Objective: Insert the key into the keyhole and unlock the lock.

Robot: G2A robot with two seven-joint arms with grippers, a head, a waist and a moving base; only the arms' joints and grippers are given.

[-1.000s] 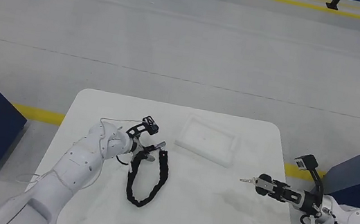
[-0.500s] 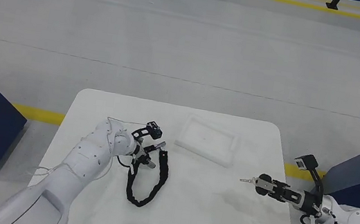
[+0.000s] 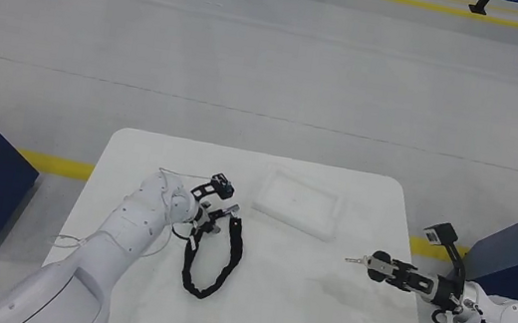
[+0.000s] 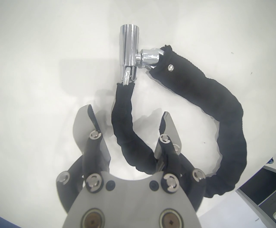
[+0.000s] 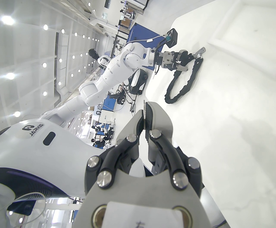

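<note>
We hold left gripper [image 4: 127, 123] wide astride chain lock [image 4: 215, 103] | right gripper [image 5: 145, 113] pinches key [image 3: 354, 260] near right edge of tabletop [image 3: 316, 316]

Black-sleeved chain lock [image 4: 215, 103], chrome cyl [image 4: 129, 47], closed loop, flat, key [image 3: 355, 261] well apart

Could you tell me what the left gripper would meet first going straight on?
Probably the chrome lock cylinder, straight ahead; the black-sleeved chain lies between the left gripper's open fingers. Height unclear.
</note>
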